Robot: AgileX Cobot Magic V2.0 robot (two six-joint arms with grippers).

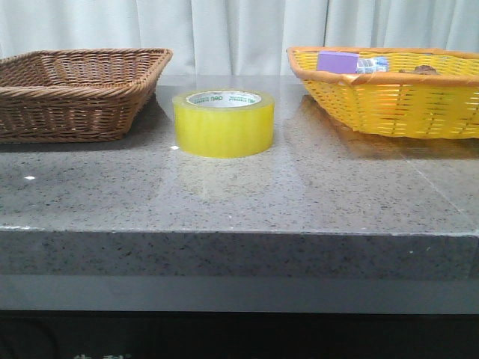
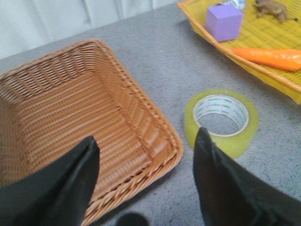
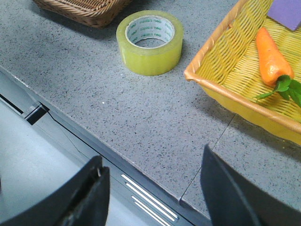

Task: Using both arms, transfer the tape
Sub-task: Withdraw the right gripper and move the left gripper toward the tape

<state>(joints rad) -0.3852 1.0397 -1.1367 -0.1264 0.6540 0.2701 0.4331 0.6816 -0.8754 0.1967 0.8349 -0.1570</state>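
Observation:
The tape [image 1: 224,123] is a wide yellow roll with a white, green-lettered core, lying flat on the grey stone counter between two baskets. In the left wrist view the tape [image 2: 222,120] lies just past one black finger, beside the brown basket. My left gripper [image 2: 146,141] is open and empty above the basket's near corner. The right wrist view shows the tape [image 3: 150,42] far ahead on the counter. My right gripper [image 3: 153,165] hangs open and empty over the counter's front edge. Neither gripper shows in the front view.
A brown wicker basket [image 1: 75,90] stands at the back left. A yellow basket [image 1: 389,101] at the back right holds a purple box [image 2: 224,21], a carrot [image 3: 273,56] and a small brown item [image 2: 272,8]. The counter's front edge [image 3: 141,176] drops off below my right gripper.

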